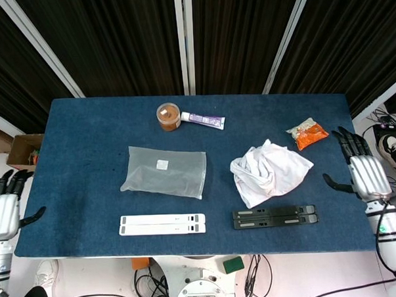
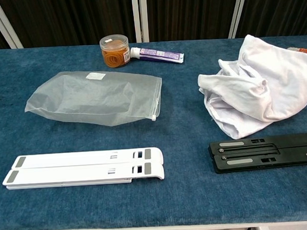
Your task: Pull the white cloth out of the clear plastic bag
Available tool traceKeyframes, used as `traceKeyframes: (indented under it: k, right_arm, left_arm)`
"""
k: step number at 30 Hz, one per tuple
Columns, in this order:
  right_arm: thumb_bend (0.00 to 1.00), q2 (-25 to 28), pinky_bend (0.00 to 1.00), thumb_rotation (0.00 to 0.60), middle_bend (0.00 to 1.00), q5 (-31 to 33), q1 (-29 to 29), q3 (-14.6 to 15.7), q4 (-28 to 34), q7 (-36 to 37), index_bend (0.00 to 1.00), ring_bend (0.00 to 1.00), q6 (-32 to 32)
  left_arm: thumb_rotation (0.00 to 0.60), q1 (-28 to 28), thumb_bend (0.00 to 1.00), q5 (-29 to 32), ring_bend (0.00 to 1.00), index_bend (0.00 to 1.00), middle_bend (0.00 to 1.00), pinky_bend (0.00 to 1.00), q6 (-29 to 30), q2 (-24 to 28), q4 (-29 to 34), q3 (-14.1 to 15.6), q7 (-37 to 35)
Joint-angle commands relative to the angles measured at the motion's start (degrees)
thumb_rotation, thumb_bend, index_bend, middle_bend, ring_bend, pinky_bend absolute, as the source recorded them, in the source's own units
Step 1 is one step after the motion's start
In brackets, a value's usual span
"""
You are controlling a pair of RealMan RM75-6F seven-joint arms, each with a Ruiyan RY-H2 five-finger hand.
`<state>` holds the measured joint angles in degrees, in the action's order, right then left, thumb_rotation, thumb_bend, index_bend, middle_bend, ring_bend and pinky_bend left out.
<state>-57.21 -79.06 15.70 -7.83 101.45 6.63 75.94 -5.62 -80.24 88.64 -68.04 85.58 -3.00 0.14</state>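
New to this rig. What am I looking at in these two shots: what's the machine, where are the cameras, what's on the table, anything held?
It is a two-armed robot with finger hands, steered by a person. One camera on its head looks down at the blue table; one on its chest looks across it.

The left hand and right hand sit off the table's ends, fingers spread, holding nothing.

On the table: an empty clear plastic bag, the crumpled white cloth lying apart from it, a white folding stand, a black folding stand, an orange-filled jar, a tube and an orange snack packet.
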Motion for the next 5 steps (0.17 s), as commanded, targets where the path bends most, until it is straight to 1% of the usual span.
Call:
traceKeyframes:
  k: [1, 5]
  right_arm:
    - [0.25, 0.8, 0.00, 0.600, 0.00, -3.6, -5.1, 3.3, -0.4, 0.1, 0.00, 0.00, 5.5]
    - [0.27, -1.0, 0.00, 0.600, 0.00, -6.3, -7.7, 5.4, -3.2, 2.5, 0.00, 0.00, 8.1]
  left_arm:
    - [0.600, 3.7, 0.14, -1.8, 0.07, 0.20, 0.15, 0.15, 3.5, 2.7, 2.0, 2.6, 0.4]
    - [0.600, 6.8, 0.14, -4.4, 0.07, 0.21, 0.16, 0.15, 6.5, 3.5, 3.0, 5.0, 0.3]
